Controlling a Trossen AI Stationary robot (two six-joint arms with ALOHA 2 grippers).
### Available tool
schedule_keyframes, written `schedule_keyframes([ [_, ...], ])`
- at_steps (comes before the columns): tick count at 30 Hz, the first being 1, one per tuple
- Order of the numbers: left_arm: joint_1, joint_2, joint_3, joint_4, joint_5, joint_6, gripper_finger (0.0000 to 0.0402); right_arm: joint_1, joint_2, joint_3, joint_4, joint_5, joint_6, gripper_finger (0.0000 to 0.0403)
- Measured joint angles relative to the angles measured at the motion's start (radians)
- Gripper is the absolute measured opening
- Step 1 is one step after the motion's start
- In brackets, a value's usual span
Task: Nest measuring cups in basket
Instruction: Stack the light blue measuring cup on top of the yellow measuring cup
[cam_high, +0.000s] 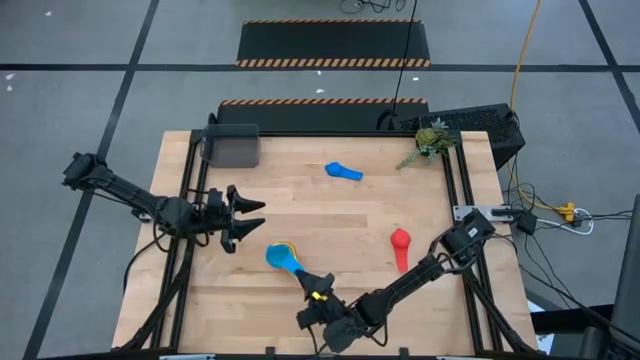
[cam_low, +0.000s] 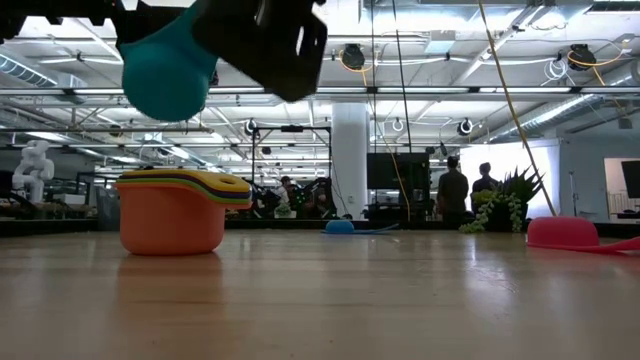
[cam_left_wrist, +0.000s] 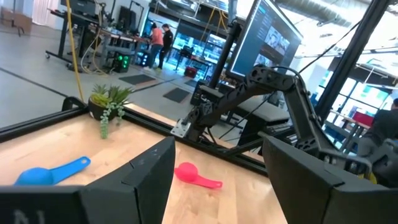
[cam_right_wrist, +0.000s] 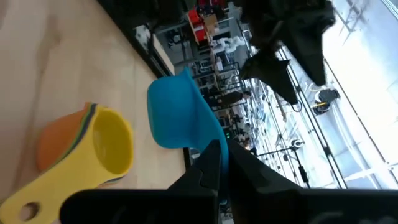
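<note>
"High view checked for the right gripper (cam_high: 318, 295)?"

"Found near the front edge of the table (cam_high: 380, 210), clamped tight on the handle of a light blue cup (cam_high: 283, 259), with the bowl carried just over the stack (cam_high: 290, 248) of nested cups. Confirmed from the low view: bowl hanging clear above the stack, not touching. Orange at the bottom, yellow on top."

"And the left gripper (cam_high: 245, 215)?"

"Parked just left of the stack, fingers apart, nothing between them."

"Basket (cam_high: 232, 146)?"

"Sat at the far left corner, well apart from the stack. Held no cup, as far as could be told from above."

"Anything else loose?"

"Spotted a blue cup (cam_high: 343, 172) toward the far side and a red cup (cam_high: 400, 245) to the right, both lying alone on the wood."

"Step in hand, then?"

"Judged as nesting the light blue cup into the stack. Nesting partly done, basket part not yet begun. Next: bowl centred over the yellow rim, mouth up, lowered straight in, let go only once seated. Handle best lined up with the others. Risk of tipping the stack if brought down off-centre."
</note>
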Motion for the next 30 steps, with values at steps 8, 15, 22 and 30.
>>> schedule_keyframes([
  [8,0.000,0.000,0.000,-0.002,0.000,-0.005,0.0243,0.000,0.014,0.000,-0.044,0.000,0.026,0.0000],
  [15,0.000,0.000,0.000,-0.003,0.000,-0.019,0.0243,-0.001,0.014,0.000,-0.130,-0.003,0.120,0.0000],
  [22,0.000,0.000,0.000,-0.004,0.000,-0.021,0.0243,-0.008,0.014,-0.001,-0.185,-0.010,0.200,0.0000],
  [30,0.000,0.000,0.000,-0.018,0.000,-0.026,0.0243,-0.015,0.014,-0.047,-0.199,-0.035,0.230,0.0000],
])
